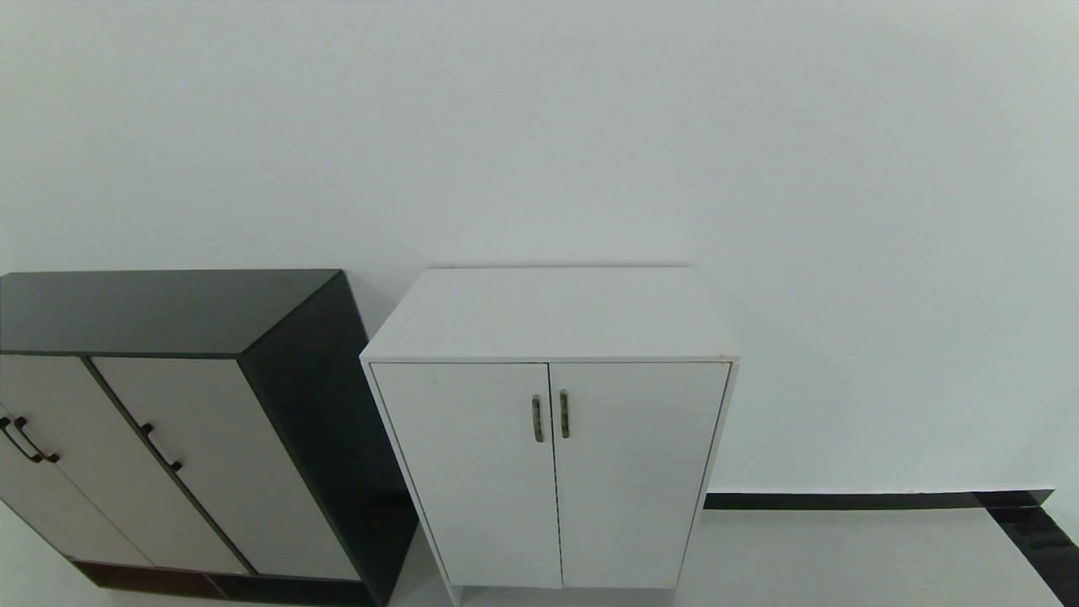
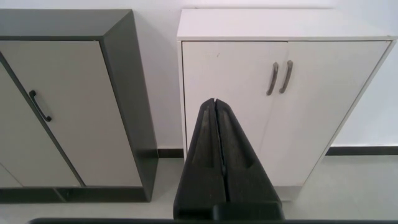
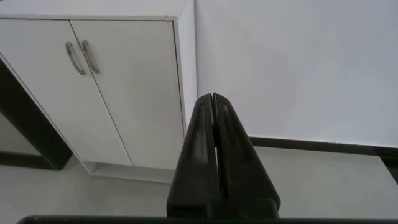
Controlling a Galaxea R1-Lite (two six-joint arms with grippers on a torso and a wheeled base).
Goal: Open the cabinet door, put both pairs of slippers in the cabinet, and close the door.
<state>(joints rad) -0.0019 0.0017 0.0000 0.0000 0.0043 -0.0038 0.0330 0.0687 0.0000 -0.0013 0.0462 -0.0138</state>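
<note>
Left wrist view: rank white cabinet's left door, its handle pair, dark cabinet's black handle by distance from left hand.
1. White cabinet's left door, straight ahead of the left hand.
2. Its handle pair, rightward.
3. Dark cabinet's black handle, far left.

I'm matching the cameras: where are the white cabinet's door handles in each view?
Head: handles mid-picture, where the white doors meet.
Left wrist: handles beyond the left gripper.
Right wrist: handles beyond the right gripper.
Shared landmark: the black baseboard.

Head high, both wrists low, all toward white cabinet [image 1: 472, 472].
</note>
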